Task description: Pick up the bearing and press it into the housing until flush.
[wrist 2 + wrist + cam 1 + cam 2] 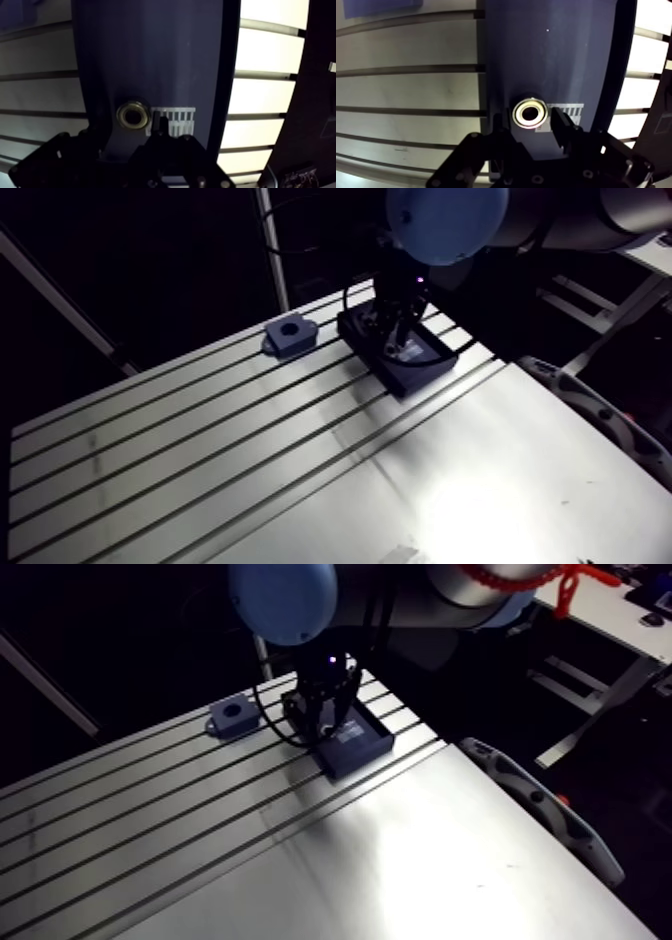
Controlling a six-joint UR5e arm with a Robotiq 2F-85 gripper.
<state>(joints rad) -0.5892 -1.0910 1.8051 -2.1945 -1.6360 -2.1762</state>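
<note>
In the arm view the gripper [393,338] reaches down into a dark tray [425,373] by the table's [200,448] far edge. The housing [290,335] sits near the tray along that edge. In the wrist view the bearing [530,112] lies flat in the tray between the spread fingers [563,125], each just beside it.

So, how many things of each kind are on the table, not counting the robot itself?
bearing: 1, lying in the tray
housing: 1, on the table beside the tray
tray: 1, dark blue
Total: 3
</note>
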